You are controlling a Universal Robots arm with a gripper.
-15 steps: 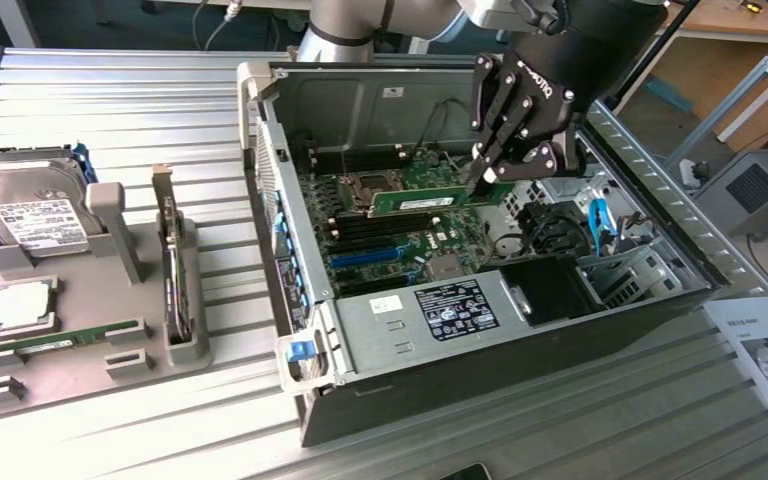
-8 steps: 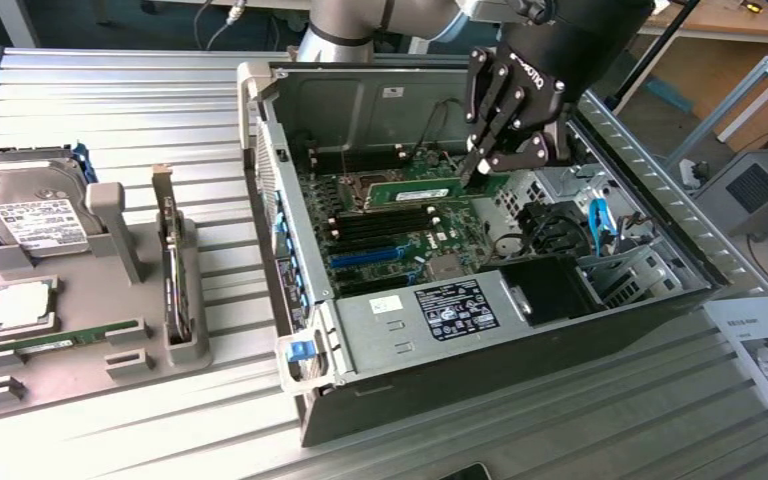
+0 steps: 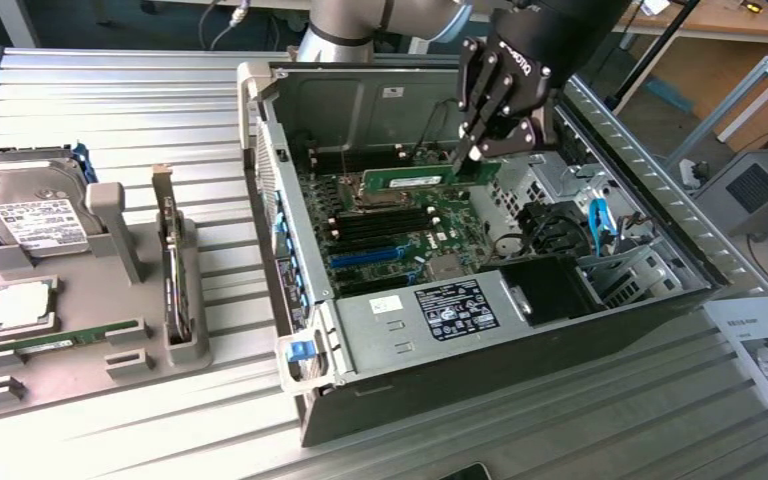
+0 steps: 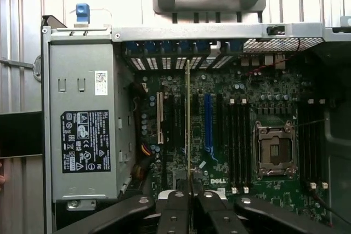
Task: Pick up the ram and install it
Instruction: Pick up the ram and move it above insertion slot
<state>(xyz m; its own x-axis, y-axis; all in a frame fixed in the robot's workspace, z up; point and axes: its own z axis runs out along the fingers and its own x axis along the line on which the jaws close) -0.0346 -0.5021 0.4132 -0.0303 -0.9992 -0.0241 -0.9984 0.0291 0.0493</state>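
Exterior view looks down obliquely; wrist view faces straight down, closer (both share motherboard [image 3: 448,228] [image 4: 258,89]).

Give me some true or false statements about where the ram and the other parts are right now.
The fingers grip the ram. True.
The ram sits fully in a slot. False: it is held above the motherboard.
The hard drive lies on the gray tray. True.
The computer case is closed. False: its side is open.
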